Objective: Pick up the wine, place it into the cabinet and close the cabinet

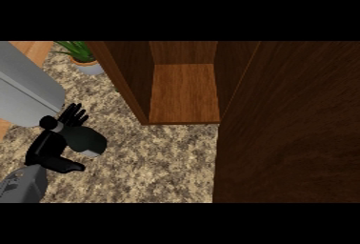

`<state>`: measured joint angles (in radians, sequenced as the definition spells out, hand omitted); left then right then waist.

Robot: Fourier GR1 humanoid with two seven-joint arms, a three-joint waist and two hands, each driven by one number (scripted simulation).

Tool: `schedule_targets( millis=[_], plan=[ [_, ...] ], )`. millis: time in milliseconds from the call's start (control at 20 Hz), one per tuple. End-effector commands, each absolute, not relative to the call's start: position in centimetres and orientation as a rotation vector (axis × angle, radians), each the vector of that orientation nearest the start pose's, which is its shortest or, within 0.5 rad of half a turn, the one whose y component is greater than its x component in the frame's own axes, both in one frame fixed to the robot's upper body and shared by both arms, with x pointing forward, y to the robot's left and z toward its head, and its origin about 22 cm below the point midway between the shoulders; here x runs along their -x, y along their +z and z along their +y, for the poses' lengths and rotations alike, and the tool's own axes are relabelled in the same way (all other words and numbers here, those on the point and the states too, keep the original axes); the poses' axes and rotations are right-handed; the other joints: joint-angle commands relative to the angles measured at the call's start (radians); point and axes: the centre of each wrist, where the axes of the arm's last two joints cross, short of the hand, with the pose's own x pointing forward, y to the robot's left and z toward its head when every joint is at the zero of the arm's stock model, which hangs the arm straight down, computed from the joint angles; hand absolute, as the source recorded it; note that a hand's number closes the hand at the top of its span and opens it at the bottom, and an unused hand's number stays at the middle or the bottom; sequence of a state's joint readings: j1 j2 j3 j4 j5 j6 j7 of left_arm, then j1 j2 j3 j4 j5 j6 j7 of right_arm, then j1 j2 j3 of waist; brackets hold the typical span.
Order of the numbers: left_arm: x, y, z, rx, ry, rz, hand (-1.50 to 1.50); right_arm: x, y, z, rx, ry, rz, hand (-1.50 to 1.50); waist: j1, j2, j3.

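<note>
A dark wine bottle (pixel 85 140) is at the lower left, above the speckled counter (pixel 162 157). My left hand (pixel 45 150) is open around it, fingers (pixel 72 114) on its far side and thumb on its near side, hiding part of the bottle. To the right stands the wooden cabinet (pixel 119 76), open, with a bare shelf (pixel 184 93) inside. Its dark door (pixel 288 124) is swung wide toward me and fills the right of the view. The bottle is left of the cabinet opening and outside it. My right hand does not show.
A large grey rounded object (pixel 25 90) lies on the counter just behind my left hand. A potted green plant (pixel 81 56) stands at the back, left of the cabinet's side wall.
</note>
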<state>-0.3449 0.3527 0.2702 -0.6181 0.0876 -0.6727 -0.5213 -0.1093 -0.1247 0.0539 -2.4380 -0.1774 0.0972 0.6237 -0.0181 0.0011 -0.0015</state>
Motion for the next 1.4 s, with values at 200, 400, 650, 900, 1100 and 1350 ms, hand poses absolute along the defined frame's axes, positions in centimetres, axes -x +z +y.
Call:
schedule_targets(
  millis=[200, 400, 650, 900, 1100, 1350],
  plan=[
    [-27.4, -9.8, 36.5, 0.497, -0.093, -1.543, -1.5, -13.1, 22.2, -22.0, -0.263, 0.316, -1.945, -1.5, 0.003, -0.002, 0.0],
    [-29.4, -8.6, 36.4, 0.513, -0.057, -1.577, -1.5, -14.5, 21.2, -22.6, -0.279, 0.306, -1.959, -1.5, -0.005, 0.001, 0.0],
    [-28.9, -9.7, 35.4, 0.591, -0.054, -1.53, 1.5, -13.6, 20.6, -22.0, -0.268, 0.288, -1.938, -1.5, -0.005, -0.001, 0.0],
    [-29.7, -8.7, 35.5, 0.63, -0.167, -1.564, 1.5, -14.1, 21.1, -21.8, -0.267, 0.3, -1.941, -1.5, -0.009, 0.002, -0.001],
    [-28.1, -9.5, 35.6, 0.589, -0.25, -1.61, 1.5, -14.6, 21.8, -22.5, -0.256, 0.299, -1.949, -1.5, -0.005, 0.002, -0.001],
    [-24.3, -11.3, 35.2, 0.206, 0.006, -1.691, 1.5, -14.4, 20.4, -22.7, -0.216, 0.273, -1.93, -1.5, 0.028, -0.01, 0.004]
  ],
)
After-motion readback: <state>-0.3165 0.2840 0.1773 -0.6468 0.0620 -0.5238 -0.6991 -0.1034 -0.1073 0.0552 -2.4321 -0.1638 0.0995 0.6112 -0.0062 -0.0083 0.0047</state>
